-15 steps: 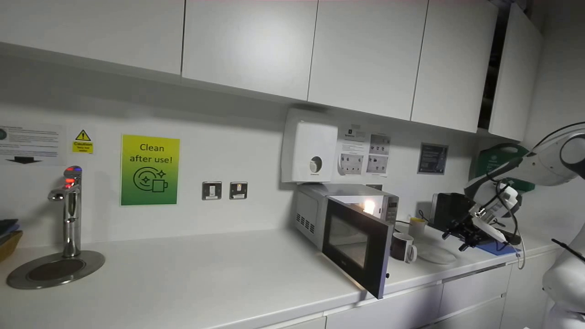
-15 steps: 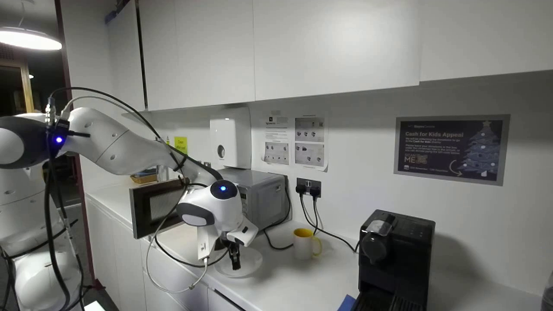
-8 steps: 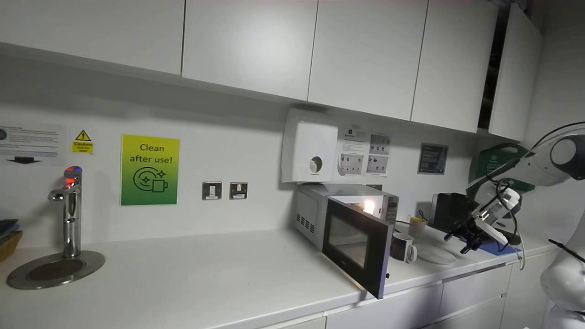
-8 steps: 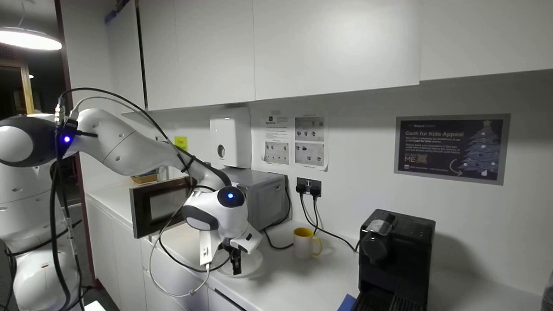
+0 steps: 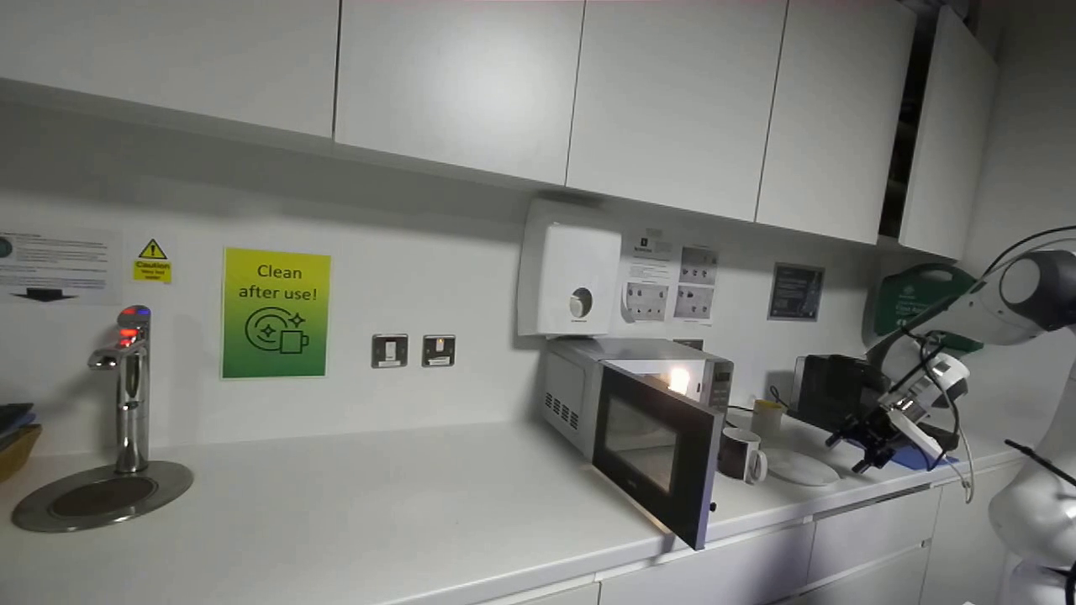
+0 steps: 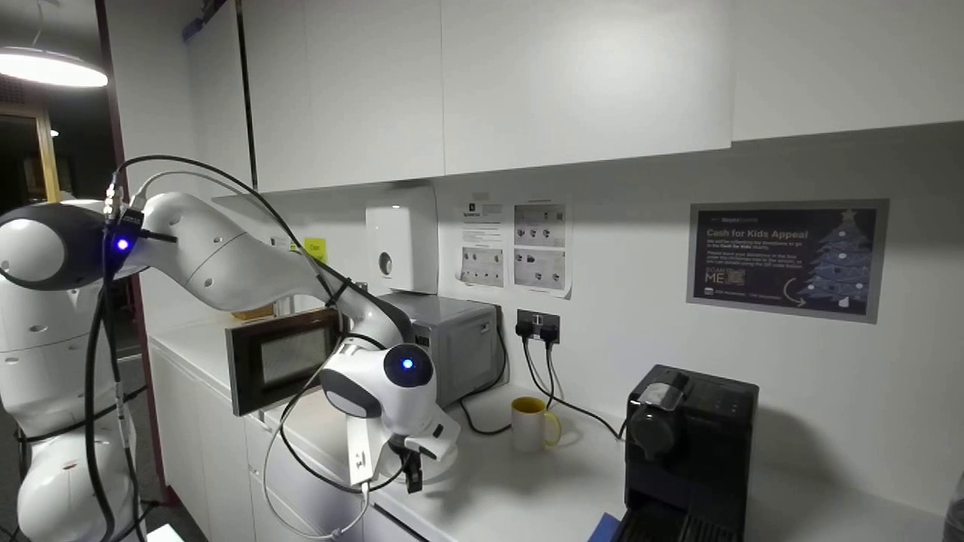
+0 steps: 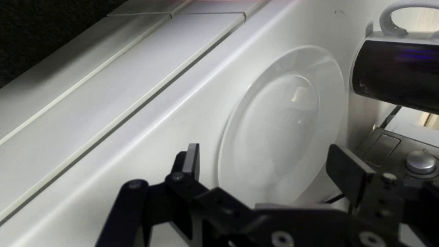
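Jaws lower than before, white plate (image 7: 279,128) just beyond them

The white arm (image 6: 226,263) was raised at the elbow (image 6: 38,252) and sloped down to the wrist (image 6: 407,399), which was bent downward. The gripper (image 7: 263,149) hung tilted below it, its two black fingers (image 7: 346,168) standing wide apart.

In my wrist view I have a white plate (image 7: 274,130), round and glossy, its broad rim circling a shallow well that catches the light in a bright glint; it lies flat and face up on the pale counter (image 7: 204,120), near the front edge and just beside the dark mug (image 7: 398,72), part of its rim hidden from me
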`<state>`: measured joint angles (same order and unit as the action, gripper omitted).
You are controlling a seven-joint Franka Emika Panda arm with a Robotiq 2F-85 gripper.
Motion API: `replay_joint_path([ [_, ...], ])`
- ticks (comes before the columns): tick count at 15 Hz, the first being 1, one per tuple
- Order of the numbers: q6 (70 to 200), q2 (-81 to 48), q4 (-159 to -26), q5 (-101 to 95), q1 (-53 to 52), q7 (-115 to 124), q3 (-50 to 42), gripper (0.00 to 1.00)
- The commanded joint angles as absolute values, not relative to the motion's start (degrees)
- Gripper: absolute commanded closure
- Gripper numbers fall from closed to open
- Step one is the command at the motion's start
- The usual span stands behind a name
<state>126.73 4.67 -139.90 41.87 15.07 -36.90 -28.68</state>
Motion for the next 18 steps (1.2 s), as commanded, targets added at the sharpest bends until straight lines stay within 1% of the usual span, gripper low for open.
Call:
replay_joint_path([
  [1,126.9,3.5,-139.2,44.2,17.6,-41.4,-27.3,0.00],
  [18,125.1,-2.4,-136.9,55.3,19.6,-48.3,-24.8,0.00],
])
